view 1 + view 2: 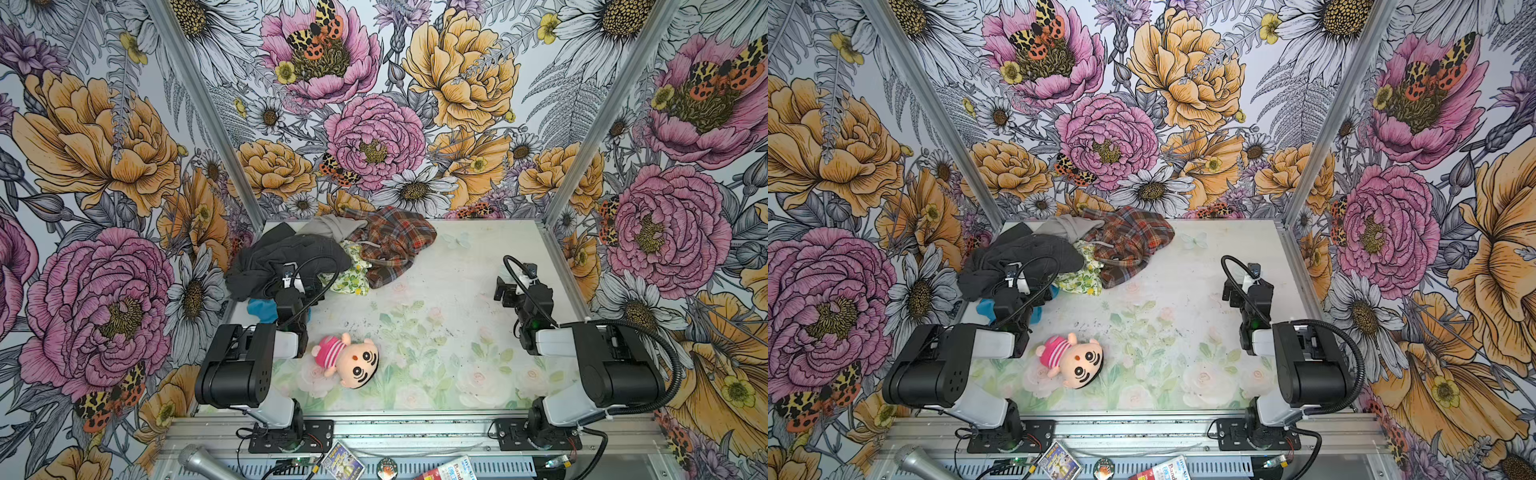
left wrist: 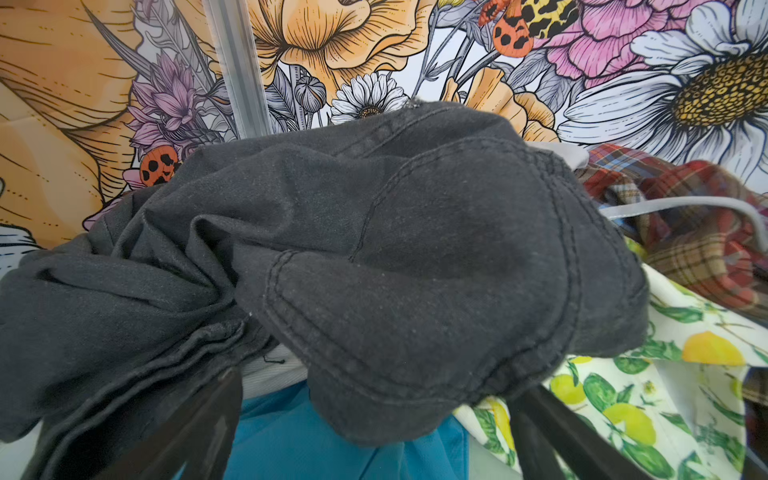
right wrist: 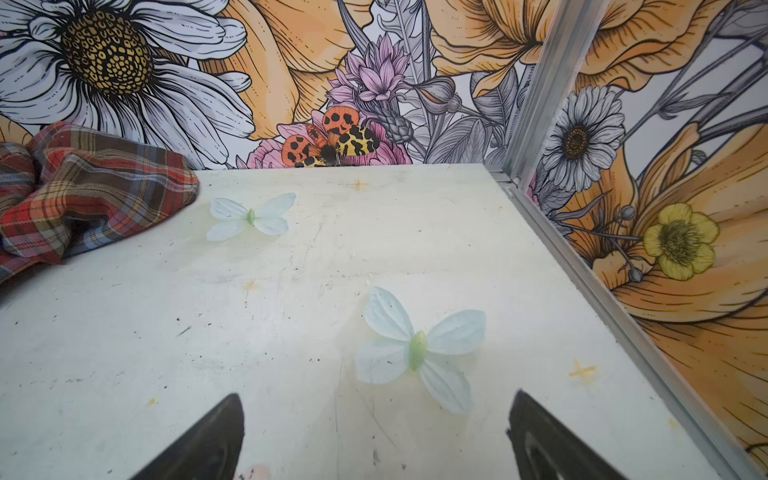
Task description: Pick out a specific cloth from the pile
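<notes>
The left jaws stand apart and are clamped on nothing; in the left wrist view both fingers (image 2: 199, 428) are spread wide. The cloth (image 2: 291, 440), plain turquoise-blue, lies in the gap between them, at the near edge of the pile (image 1: 332, 257). I cannot tell whether the fingers touch it. Directly ahead of the jaws the dark grey garment (image 2: 415, 270) overhangs the cloth and covers most of it, so only the part between the fingers shows. In a top view the cloth appears as a blue patch (image 1: 261, 309) just beside the left wrist, under the edge of the dark grey garment. On the side of the left jaws that faces the right arm lies the lemon-print cloth (image 2: 665, 395), touching the dark grey garment. Beyond it is the brown-orange plaid cloth (image 1: 395, 245). A light grey garment (image 1: 328, 226) lies at the far side of the pile. Behind the left jaws, beside the left forearm, the plush doll (image 1: 349, 359) lies on the bench (image 1: 457, 291), apart from the pile. The right jaws also stand apart, with nothing between the fingers (image 3: 208, 444), over bare bench well away from the pile. A pale printed butterfly (image 3: 415, 349) lies just ahead of them.
</notes>
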Robot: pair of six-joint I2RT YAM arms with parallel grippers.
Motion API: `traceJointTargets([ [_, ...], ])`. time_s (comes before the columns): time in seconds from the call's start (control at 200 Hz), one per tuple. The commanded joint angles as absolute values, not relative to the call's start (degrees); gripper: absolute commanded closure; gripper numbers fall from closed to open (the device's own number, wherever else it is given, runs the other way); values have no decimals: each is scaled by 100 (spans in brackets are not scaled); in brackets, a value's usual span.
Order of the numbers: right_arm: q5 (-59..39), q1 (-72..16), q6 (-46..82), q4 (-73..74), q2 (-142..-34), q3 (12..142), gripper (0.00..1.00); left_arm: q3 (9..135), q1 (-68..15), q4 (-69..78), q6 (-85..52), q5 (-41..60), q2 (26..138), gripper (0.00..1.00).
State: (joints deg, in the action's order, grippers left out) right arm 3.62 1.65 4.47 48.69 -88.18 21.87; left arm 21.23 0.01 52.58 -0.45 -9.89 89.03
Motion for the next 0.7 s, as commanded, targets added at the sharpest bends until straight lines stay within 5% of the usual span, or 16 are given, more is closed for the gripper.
traceJointTargets([
  [0.0, 352, 187, 490, 4992, -8806, 2241, 1, 2141, -27, 5432, -23, -1020, 8876, 1],
  [0.695, 360, 184, 487, 4983, -8815, 2255, 0, 2147, -62, 5405, 18, -1019, 8885, 1],
])
